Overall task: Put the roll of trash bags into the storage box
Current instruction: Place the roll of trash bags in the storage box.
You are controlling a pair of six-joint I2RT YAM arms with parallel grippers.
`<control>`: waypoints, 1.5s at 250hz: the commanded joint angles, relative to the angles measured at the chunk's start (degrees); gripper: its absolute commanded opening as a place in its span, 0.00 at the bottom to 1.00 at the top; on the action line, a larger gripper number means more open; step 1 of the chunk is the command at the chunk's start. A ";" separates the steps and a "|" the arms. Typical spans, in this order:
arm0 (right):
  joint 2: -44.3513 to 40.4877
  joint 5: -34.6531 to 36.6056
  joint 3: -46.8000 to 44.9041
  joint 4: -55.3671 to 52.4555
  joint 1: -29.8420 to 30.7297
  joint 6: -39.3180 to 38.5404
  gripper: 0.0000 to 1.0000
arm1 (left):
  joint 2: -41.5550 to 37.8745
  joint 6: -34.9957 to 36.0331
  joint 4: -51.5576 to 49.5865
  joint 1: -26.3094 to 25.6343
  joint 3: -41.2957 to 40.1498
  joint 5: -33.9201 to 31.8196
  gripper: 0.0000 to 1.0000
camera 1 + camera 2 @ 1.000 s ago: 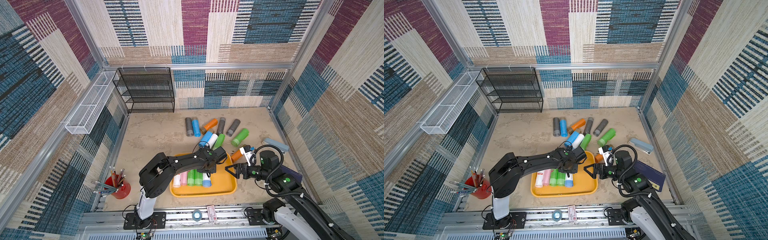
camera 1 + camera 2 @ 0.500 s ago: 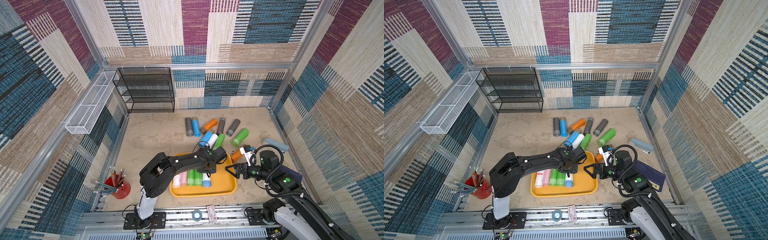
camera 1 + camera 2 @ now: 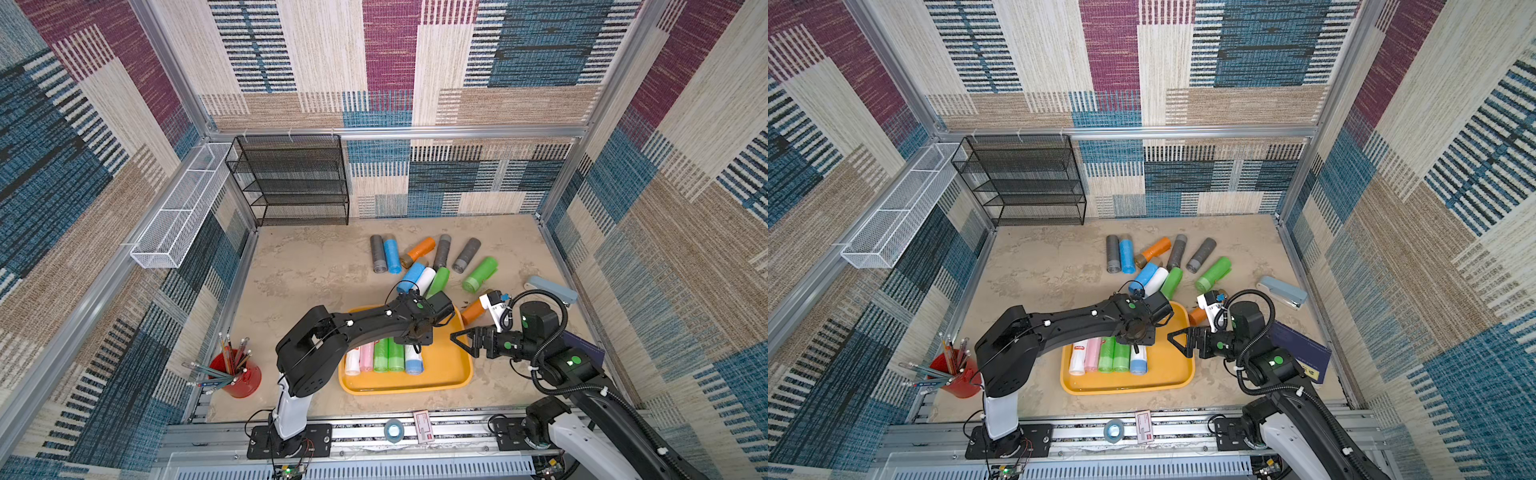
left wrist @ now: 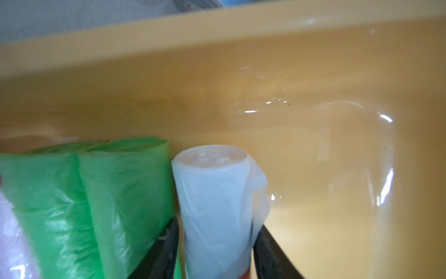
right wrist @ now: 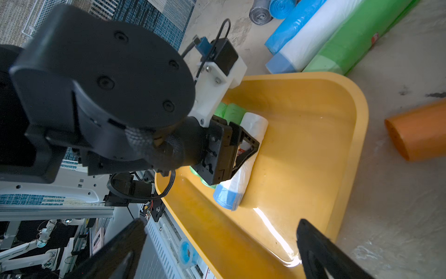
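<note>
**Release step: the white-and-pale-blue roll of trash bags (image 4: 212, 183) is lying in the shallow yellow-orange plastic storage box (image 3: 446, 365).**

From your left, the red cup (image 3: 239, 380) holds pencils. The box holds a row of five rolls: a white labelled roll (image 3: 352, 362), a pink roll (image 3: 367, 357), two green rolls (image 3: 381, 355), then yours at the right end, just beside the green. The left end effector (image 4: 217, 224) straddles it, but the wrist view leaves you unable to tell whether the fingers pinch it or stand clear. Your next move, I judge, is to open fully and lift straight up, minding the loose film flap. The right end effector (image 3: 462, 345) hangs wide open and empty at the box's right rim.
</note>
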 commanded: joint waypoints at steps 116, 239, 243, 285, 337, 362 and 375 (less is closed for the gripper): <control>0.92 1.38 0.71 0.44 -0.02 0.83 0.99 | -4.37 1.46 -2.35 -0.01 0.15 -2.43 0.54; 4.36 8.11 2.00 4.74 0.00 7.28 0.99 | -15.92 6.66 2.81 0.10 -5.54 -5.75 0.57; 4.42 8.44 2.05 4.70 0.03 7.46 0.99 | -16.26 7.20 3.53 0.13 -5.80 -5.74 0.57; 4.88 9.10 1.95 4.43 0.05 7.95 0.99 | -17.36 11.39 4.17 0.65 -3.94 -8.06 0.59; 5.02 7.86 3.51 5.03 0.06 5.94 0.99 | -10.57 17.27 -1.88 8.24 5.92 -7.92 0.59; 6.40 5.55 5.15 5.63 0.02 3.48 0.99 | -6.52 20.50 -2.49 13.24 10.83 -5.47 0.59; 7.66 5.02 6.00 5.62 -0.01 2.37 0.99 | -4.16 22.02 -2.26 15.55 13.38 -3.98 0.59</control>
